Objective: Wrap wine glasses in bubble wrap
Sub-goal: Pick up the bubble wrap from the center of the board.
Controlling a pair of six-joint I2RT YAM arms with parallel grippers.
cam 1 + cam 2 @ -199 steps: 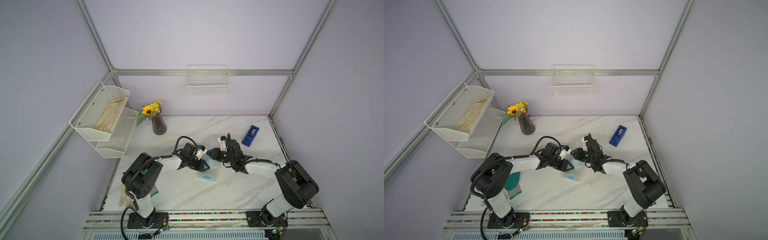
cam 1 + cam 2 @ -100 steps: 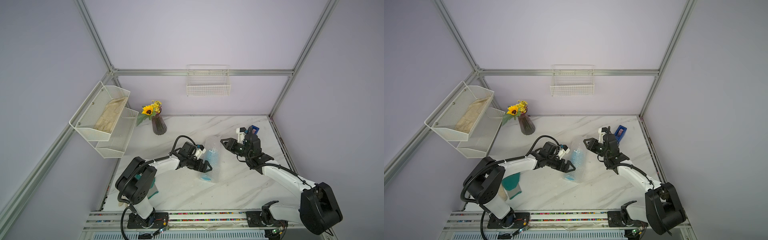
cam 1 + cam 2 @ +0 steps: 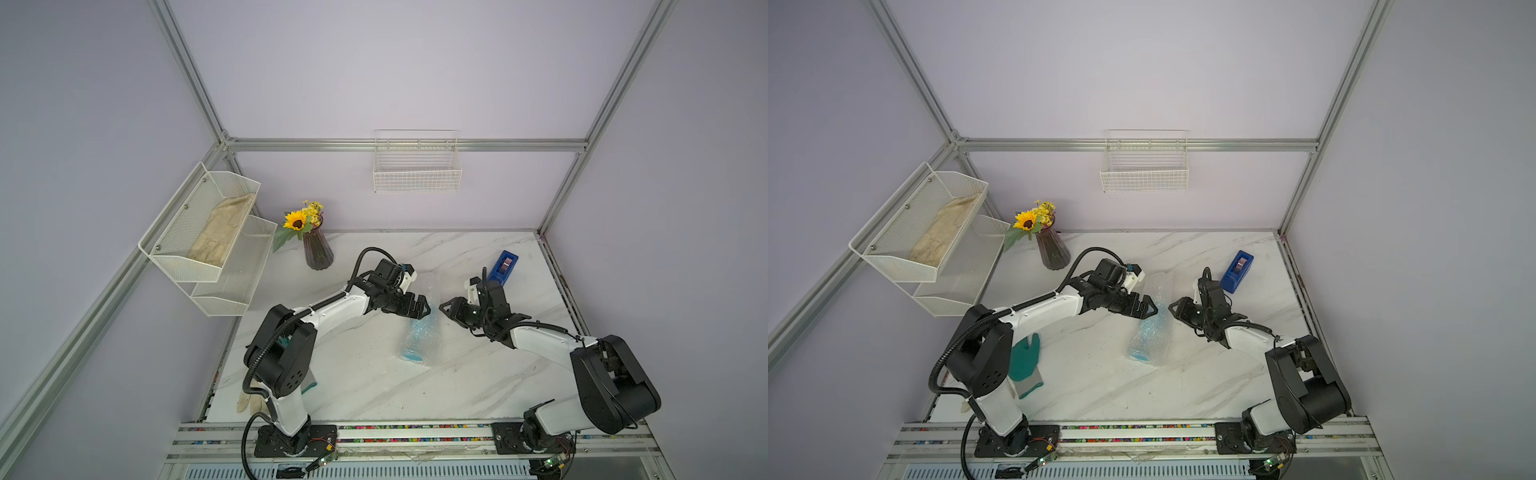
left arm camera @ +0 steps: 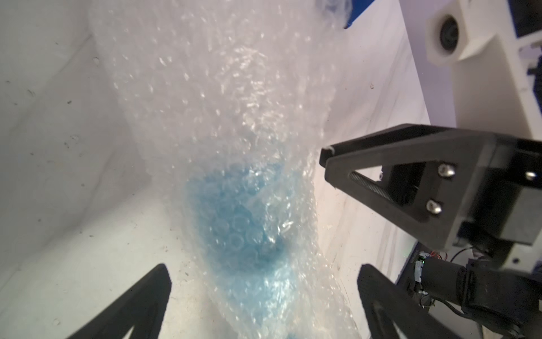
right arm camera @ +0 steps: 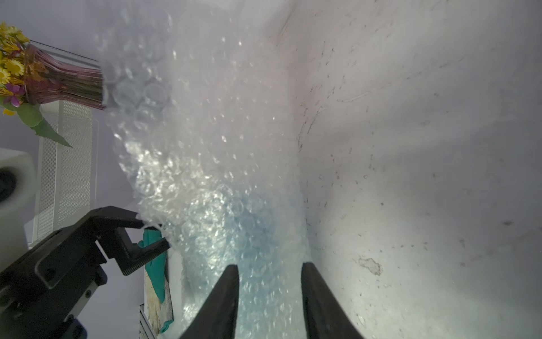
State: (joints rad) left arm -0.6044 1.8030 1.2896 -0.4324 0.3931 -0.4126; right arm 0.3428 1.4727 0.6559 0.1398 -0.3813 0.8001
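The wine glass (image 3: 419, 332), a light-blue goblet, lies on its side on the marble table inside a loose roll of bubble wrap (image 3: 429, 286). Both top views show its foot toward the front (image 3: 1138, 356). My left gripper (image 3: 426, 307) is wide open at the roll's left side, and the wrapped goblet (image 4: 234, 220) lies ahead between its spread fingers. My right gripper (image 3: 444, 308) faces it from the right, just off the wrap's edge. Its fingers (image 5: 231, 281) stand partly apart with nothing between them, and the wrap (image 5: 205, 132) lies beyond.
A dark ribbed vase with a sunflower (image 3: 318, 249) stands at the back left. A blue tape dispenser (image 3: 503, 266) sits at the back right, behind the right arm. A teal glove (image 3: 1025, 361) lies by the left arm's base. Wire shelves (image 3: 208, 241) hang on the left wall.
The left gripper has opened and let go of the wrap. The right arm swung away to the back right, then came back beside the roll, which now lies on the table.
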